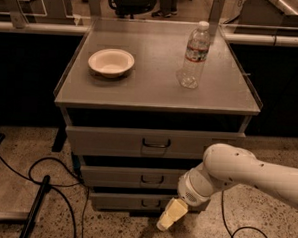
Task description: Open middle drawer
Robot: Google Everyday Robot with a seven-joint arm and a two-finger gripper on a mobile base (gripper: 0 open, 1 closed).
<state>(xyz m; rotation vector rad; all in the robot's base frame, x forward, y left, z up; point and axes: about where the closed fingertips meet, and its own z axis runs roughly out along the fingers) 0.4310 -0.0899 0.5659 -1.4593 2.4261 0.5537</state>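
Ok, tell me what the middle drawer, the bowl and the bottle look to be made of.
The middle drawer: likely painted metal, with a flat matte grey front and a dark loop handle. The bowl: cream, smooth and opaque; ceramic or plastic, cannot tell. The bottle: clear plastic with a see-through body. The gripper hangs low before the bottom drawer, pale and plastic-looking.

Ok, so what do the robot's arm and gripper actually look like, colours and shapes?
The arm is a thick, smooth white tube with rounded joints and a few tiny dark dots on its shell. Its wrist ends in a white ringed collar. The gripper, low in front of the bottom grey metal drawer, is a pale cream-yellow, blocky piece.
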